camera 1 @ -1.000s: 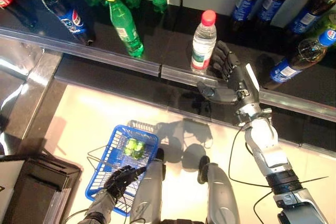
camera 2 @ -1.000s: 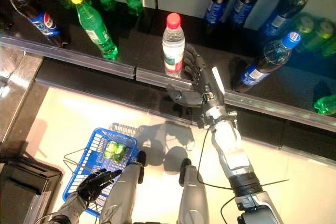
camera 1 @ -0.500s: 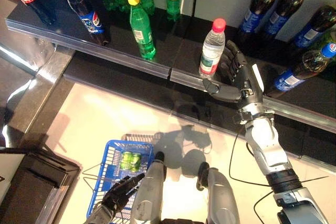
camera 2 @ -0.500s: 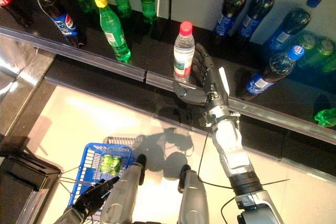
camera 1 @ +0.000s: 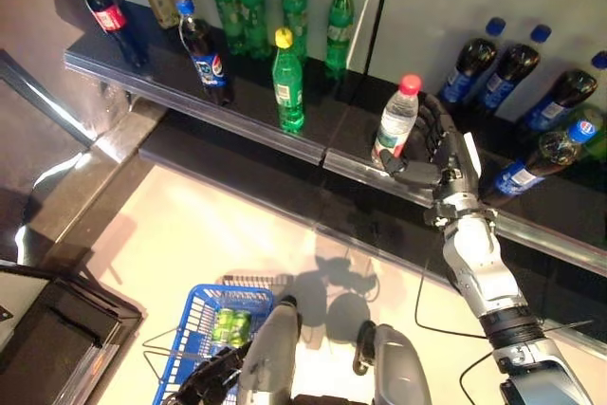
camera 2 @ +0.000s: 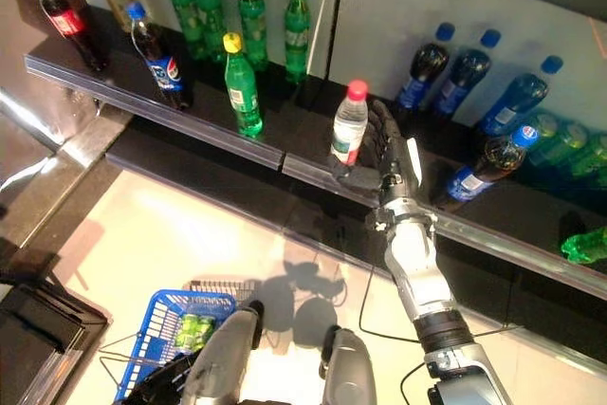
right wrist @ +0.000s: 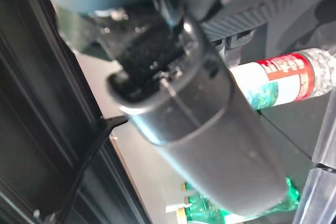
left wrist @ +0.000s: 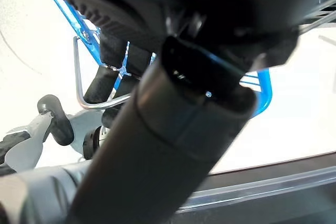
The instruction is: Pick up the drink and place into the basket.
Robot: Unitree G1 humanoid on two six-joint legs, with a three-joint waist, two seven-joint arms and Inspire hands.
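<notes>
The right hand (camera 1: 438,151) cups the upright water bottle (camera 1: 395,125) on the dark shelf (camera 1: 237,111), fingers behind, thumb in front, not visibly clamped. A loose grip could topple it. The left hand (left wrist: 113,74) grips the blue basket (camera 1: 204,315) handle below.

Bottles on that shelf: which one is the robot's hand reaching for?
The clear water bottle with the pink cap; the right hand is open beside it. The others are green or dark.
</notes>
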